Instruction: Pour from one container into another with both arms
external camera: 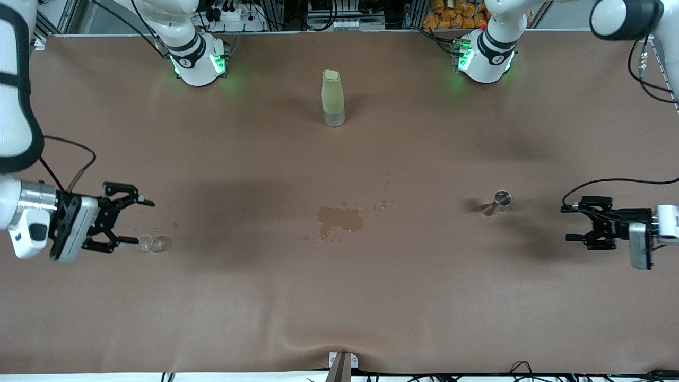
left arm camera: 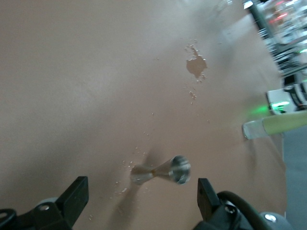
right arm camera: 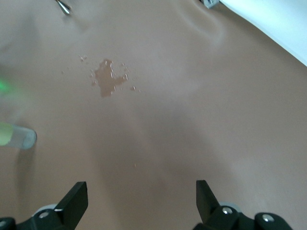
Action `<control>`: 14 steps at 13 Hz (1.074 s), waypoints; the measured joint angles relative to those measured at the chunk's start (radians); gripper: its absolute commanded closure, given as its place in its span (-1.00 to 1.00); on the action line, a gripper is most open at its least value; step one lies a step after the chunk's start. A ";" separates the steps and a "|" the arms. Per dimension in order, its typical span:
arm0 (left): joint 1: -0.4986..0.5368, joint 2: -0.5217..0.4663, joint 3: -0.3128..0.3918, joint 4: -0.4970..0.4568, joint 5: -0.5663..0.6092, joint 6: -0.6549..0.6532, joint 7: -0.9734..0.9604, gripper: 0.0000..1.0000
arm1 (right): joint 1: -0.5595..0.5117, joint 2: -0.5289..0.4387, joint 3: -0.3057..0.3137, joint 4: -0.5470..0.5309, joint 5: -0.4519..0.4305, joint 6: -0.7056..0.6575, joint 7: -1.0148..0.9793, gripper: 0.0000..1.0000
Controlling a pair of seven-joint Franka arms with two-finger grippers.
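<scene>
- The desk (external camera: 339, 297) is covered in a brown sheet; a wet spill (external camera: 339, 220) darkens its middle, with small droplets around it
- The steel jigger (external camera: 501, 200) stands upright on the desk toward the left arm's end; in the left wrist view it shows between the tool's fingers but well apart from them
- The left tool (external camera: 568, 223) hangs near the jigger at the left arm's end of the desk, jaws spread wide, gripping nothing
- The tiny clear glass cup (external camera: 151, 243) sits on the desk toward the right arm's end; whether it is upright or tipped I cannot tell
- The right tool (external camera: 140, 222) is high above the desk, jaws wide and empty; its lower fingertip (external camera: 130, 241) only looks close to the cup in the front view
- The tall pale-green bottle (external camera: 333, 98) with a clear base stands upright between the two arm bases, farther from the front camera than the spill
</scene>
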 measured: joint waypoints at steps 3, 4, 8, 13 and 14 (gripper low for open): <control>-0.150 -0.202 -0.002 0.005 0.224 0.000 -0.345 -1.00 | 0.106 -0.085 -0.172 -0.049 -0.017 -0.046 0.054 -1.00; -0.217 -0.257 -0.003 0.003 0.315 0.000 -0.468 -1.00 | 0.128 -0.110 -0.209 -0.053 -0.030 -0.071 0.084 -1.00; -0.399 -0.355 -0.004 -0.013 0.540 0.000 -0.831 -1.00 | 0.176 -0.205 -0.281 -0.095 -0.128 -0.103 0.261 -1.00; -0.456 -0.396 0.007 -0.018 0.610 -0.001 -1.039 -1.00 | 0.219 -0.304 -0.295 -0.106 -0.317 -0.175 0.641 -1.00; -0.441 -0.409 0.010 -0.019 0.621 -0.001 -1.039 -1.00 | 0.224 -0.314 -0.295 -0.107 -0.348 -0.176 0.690 -1.00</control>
